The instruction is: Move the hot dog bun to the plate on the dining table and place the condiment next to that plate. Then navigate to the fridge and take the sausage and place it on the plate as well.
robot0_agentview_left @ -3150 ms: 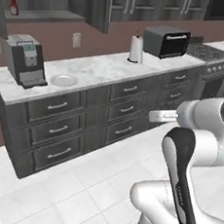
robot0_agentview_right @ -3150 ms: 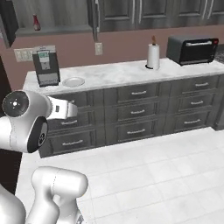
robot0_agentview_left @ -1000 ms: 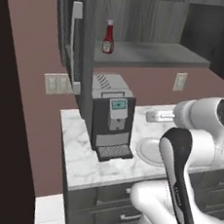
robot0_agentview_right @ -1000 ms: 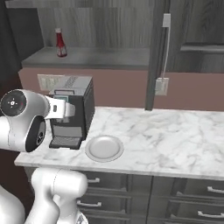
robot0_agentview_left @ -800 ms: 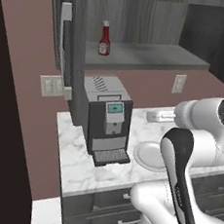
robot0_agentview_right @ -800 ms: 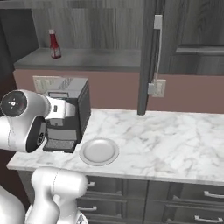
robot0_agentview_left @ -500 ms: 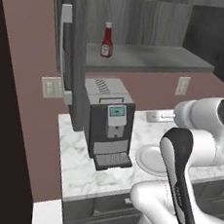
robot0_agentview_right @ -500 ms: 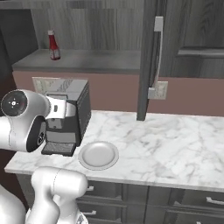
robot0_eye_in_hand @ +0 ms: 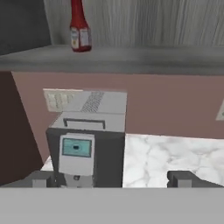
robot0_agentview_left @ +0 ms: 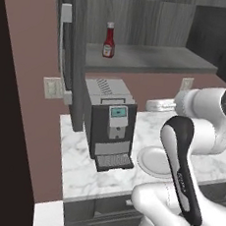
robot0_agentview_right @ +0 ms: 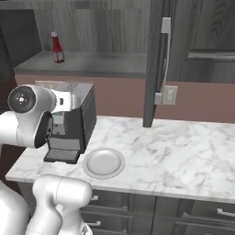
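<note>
Red-bodied, the condiment [robot0_eye_in_hand: 80, 27] stood upright on the open cabinet shelf [robot0_eye_in_hand: 131, 59], above and left of the spread, empty claw [robot0_eye_in_hand: 109, 177], which hung low beside the coffee machine [robot0_eye_in_hand: 89, 140] on the counter [robot0_eye_in_hand: 175, 153].

Condiment [robot0_eye_in_hand: 79, 27] (upright) above coffee machine [robot0_eye_in_hand: 86, 140]

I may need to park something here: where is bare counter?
Free: the white marble counter right of the plain white round plate, past the open cabinet door. Crowded: the left end, with the grey coffee machine and plate close together.
</note>
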Robot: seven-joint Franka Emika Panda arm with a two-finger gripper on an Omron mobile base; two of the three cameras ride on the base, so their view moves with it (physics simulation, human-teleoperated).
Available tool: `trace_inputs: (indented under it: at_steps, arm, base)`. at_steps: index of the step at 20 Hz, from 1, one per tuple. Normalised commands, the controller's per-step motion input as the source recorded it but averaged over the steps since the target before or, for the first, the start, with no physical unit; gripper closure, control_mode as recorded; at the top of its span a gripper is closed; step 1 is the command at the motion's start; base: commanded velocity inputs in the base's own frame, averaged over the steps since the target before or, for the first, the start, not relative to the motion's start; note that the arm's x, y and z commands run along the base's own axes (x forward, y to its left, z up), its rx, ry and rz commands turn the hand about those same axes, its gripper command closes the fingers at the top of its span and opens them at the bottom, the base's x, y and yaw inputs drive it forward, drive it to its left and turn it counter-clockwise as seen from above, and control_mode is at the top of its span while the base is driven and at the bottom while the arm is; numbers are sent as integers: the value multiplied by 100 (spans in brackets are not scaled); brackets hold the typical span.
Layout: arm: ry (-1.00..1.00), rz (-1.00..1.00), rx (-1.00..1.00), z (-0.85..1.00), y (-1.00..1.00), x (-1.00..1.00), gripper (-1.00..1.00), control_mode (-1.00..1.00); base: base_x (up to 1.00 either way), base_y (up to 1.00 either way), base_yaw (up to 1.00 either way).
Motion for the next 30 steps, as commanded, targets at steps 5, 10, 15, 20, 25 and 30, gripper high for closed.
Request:
trace_inputs:
  at_steps: [5, 10, 15, 20, 25, 30]
  arm:
    - [-22, 19, -9, 92, 3, 47, -100, -100]
    - [-12, 8, -12, 82, 19, 26, -100, -100]
    - [-6, 0, -11, 40, 42, 3, -100, -100]
    - [-11, 0, -1, 2, 20, 31, -100, -100]
    - [-29, 0, 0, 0, 26, 17, -100, -100]
    - [-17, 0, 0, 8, 19, 16, -100, -100]
  base:
    - [0, 0, 0]
    - [0, 0, 0]
    - [0, 0, 0]
    - [0, 0, 0]
    - [0, 0, 0]
    - [0, 0, 0]
